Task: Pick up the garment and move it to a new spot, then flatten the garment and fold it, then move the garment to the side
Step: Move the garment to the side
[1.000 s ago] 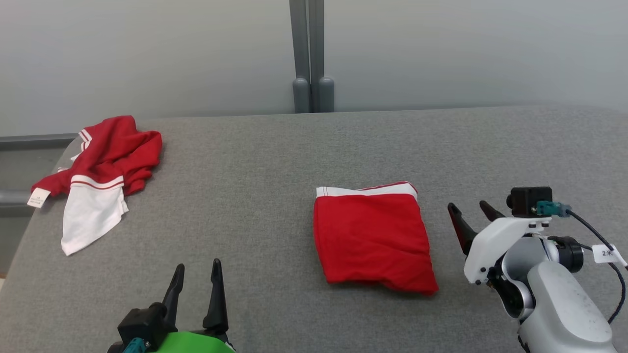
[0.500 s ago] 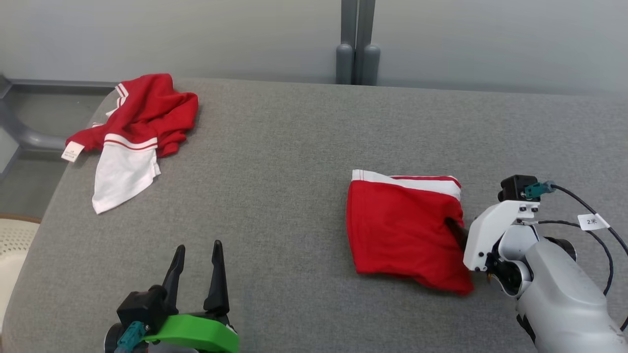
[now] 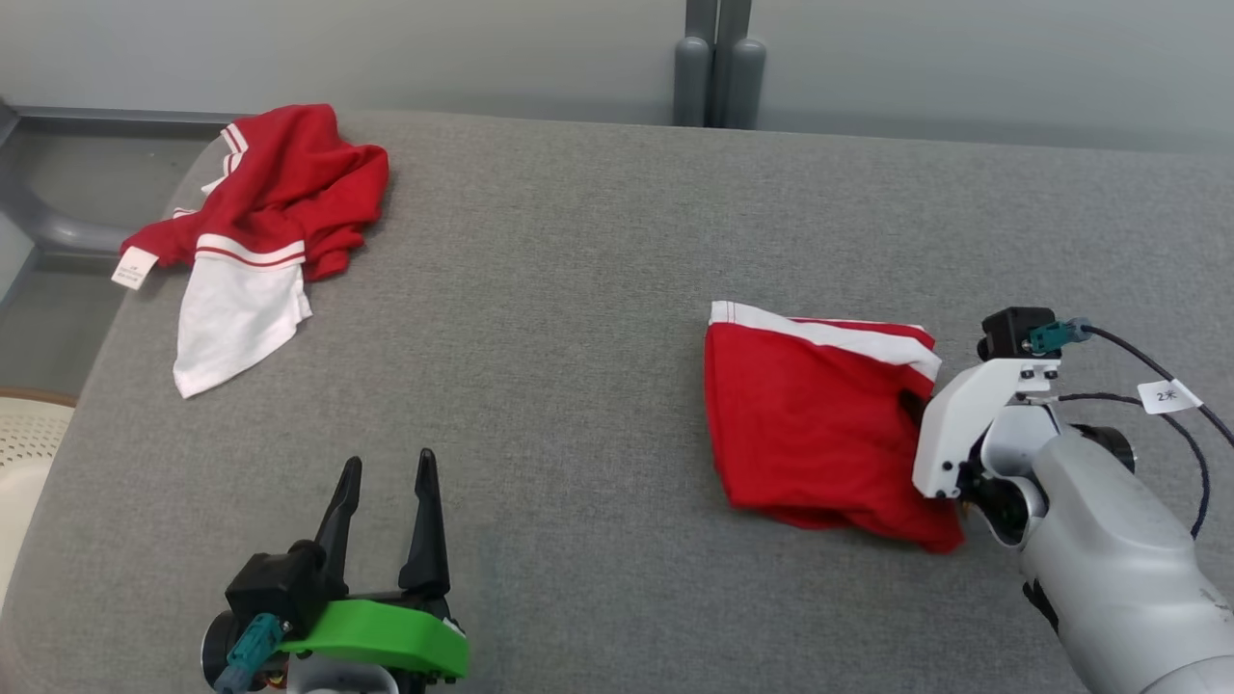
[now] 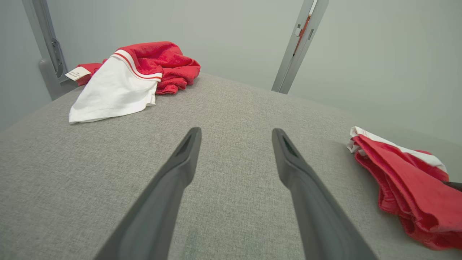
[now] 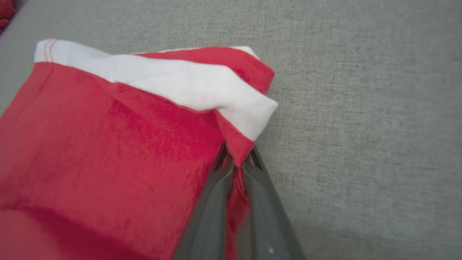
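The folded red garment (image 3: 810,434) lay right of centre on the grey desk (image 3: 578,289). Its right edge was pinched between the closed fingers of the right gripper (image 3: 911,410). The left gripper (image 3: 388,461) hung spread and empty. Moving it aside with one edge-pinch probably called for a low, slow drag, so the layers slid together rather than peeling open.

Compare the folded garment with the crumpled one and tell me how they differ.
The folded garment is a compact, squarish stack; the crumpled garment is a bunched heap with a white panel spread out. The folded garment lies to the robot's right, the crumpled garment at the far left. The right gripper is shut on the folded garment's edge; nothing grips the crumpled garment. Both are red with white trim.
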### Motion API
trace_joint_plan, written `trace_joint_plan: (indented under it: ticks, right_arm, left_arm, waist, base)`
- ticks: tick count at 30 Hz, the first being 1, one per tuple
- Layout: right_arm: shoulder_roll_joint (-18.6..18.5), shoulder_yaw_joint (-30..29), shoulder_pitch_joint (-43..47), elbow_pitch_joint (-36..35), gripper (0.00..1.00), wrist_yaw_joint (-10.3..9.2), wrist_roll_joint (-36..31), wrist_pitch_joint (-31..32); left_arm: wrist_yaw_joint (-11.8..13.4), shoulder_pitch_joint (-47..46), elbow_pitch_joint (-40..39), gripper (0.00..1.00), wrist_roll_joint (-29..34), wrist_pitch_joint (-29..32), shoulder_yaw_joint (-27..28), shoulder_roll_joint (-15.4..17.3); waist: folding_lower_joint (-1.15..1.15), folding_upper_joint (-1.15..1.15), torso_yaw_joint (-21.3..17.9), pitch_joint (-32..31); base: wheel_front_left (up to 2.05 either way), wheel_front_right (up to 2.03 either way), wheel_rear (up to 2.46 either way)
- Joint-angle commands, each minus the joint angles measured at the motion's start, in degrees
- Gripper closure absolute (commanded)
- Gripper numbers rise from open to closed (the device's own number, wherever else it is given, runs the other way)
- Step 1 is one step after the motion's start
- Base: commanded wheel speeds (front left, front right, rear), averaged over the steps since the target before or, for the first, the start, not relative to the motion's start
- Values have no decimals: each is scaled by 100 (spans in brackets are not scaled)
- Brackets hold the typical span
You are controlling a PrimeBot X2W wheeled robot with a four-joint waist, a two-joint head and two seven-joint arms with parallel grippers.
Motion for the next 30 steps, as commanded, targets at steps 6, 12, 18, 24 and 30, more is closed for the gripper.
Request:
trace_joint_plan:
  ticks: [6,12,18,24,30]
  right_arm:
    - [-375,182,-254,28,100,-10,105,-358]
    - [-608,265,-495,93,100,-10,184,-615]
    - [-599,279,-769,185,100,-10,266,-883]
    - [-476,293,-961,313,100,-10,354,-1245]
    - [-369,396,-1199,504,100,-10,313,-1631]
  left_arm:
    - [-59,-227,-107,0,105,-2,-66,19]
    - [-116,-386,-174,0,249,-2,-122,19]
    - [-190,-556,-194,0,429,-2,-90,21]
    - [-309,-753,-127,0,635,-2,-82,44]
    - [-387,-907,-78,0,760,-2,-108,50]
  waist:
    - [0,0,-579,164]
    - [0,0,-1338,369]
    - [0,0,-2259,690]
    - [0,0,-2922,936]
    - [0,0,-3121,1068]
  base:
    - [0,0,0]
    - [0,0,0]
    - [0,0,0]
    - [0,0,0]
    - [0,0,0]
